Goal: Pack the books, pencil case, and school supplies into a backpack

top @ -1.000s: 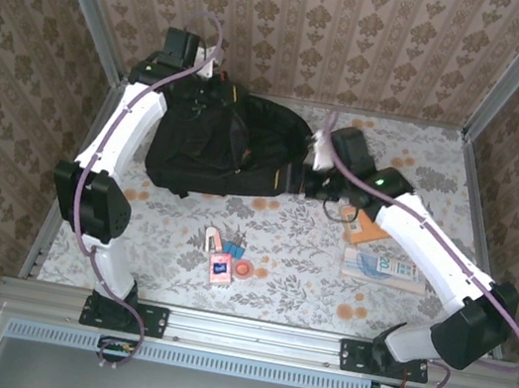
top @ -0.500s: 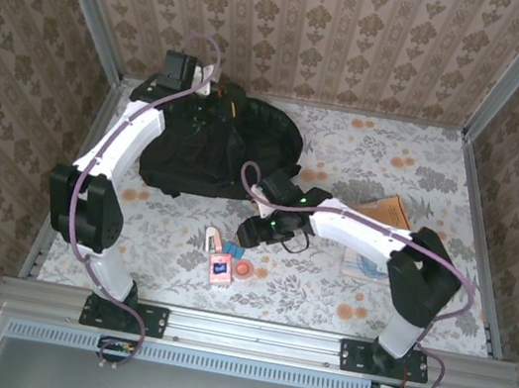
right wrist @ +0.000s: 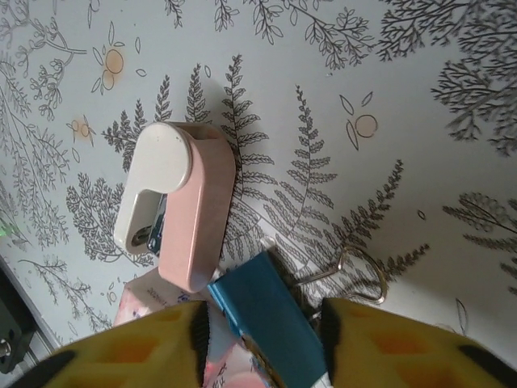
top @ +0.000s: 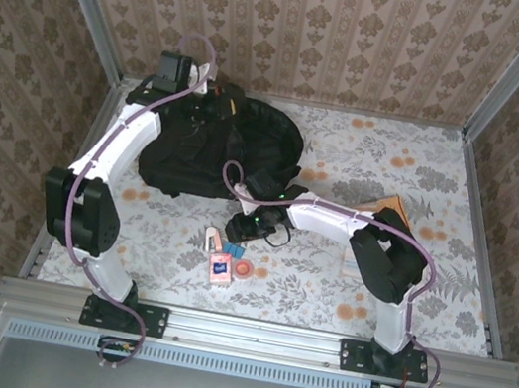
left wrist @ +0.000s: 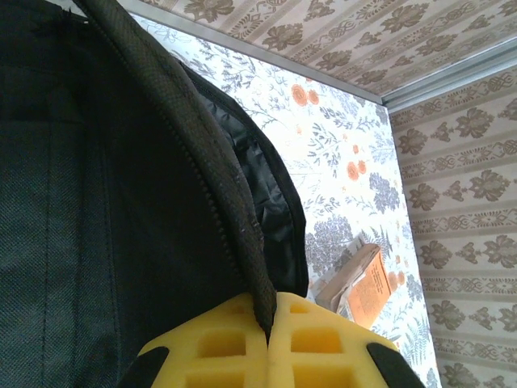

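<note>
- Backpack [top: 218, 146] lies far left on the table [top: 397, 158], its zip edge clamped by the left gripper [left wrist: 267, 335].
- Right gripper [right wrist: 260, 314] has fingers apart, astride a blue binder clip [right wrist: 266, 323] beside a pink-white piece [right wrist: 182, 210].
- Orange-tan book [left wrist: 367, 283] lies right of the backpack.

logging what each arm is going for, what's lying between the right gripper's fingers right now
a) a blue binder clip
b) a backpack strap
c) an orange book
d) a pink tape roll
a: in the right wrist view, the blue binder clip lies on the table right in the gap between the two yellow fingers of the right gripper.
</note>
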Motion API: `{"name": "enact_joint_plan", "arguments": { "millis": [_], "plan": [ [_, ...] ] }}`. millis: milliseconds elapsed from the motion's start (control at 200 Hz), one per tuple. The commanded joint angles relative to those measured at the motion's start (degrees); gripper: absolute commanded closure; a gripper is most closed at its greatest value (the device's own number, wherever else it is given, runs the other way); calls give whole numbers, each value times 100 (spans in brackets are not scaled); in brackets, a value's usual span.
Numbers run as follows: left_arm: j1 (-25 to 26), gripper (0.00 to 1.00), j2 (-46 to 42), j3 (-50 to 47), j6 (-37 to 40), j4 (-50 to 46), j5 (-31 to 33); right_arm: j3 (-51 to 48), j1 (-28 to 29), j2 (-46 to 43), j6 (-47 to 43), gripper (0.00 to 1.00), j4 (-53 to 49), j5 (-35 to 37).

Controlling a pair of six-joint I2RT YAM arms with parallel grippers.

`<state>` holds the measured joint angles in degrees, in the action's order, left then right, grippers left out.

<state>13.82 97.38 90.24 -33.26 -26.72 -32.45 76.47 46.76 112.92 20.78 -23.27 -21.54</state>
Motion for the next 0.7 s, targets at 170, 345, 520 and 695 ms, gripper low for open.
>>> {"name": "enact_joint_plan", "arguments": {
  "millis": [170, 345, 520, 695],
  "plan": [
    [-11, 100, -187, -30, -58, 126, -280, -152, -57, 0, -3, 79, 439, -410],
    [-11, 100, -167, -37, -58, 141, -306, -305, -130, -78, 32, 90, 611, -474],
    [-5, 100, -131, -30, -45, 141, -324, -459, -162, -263, 34, 97, 764, -376],
    [-9, 100, -114, 0, -14, 142, -367, -759, -265, -799, 75, 100, 889, 74]
  ]
}}
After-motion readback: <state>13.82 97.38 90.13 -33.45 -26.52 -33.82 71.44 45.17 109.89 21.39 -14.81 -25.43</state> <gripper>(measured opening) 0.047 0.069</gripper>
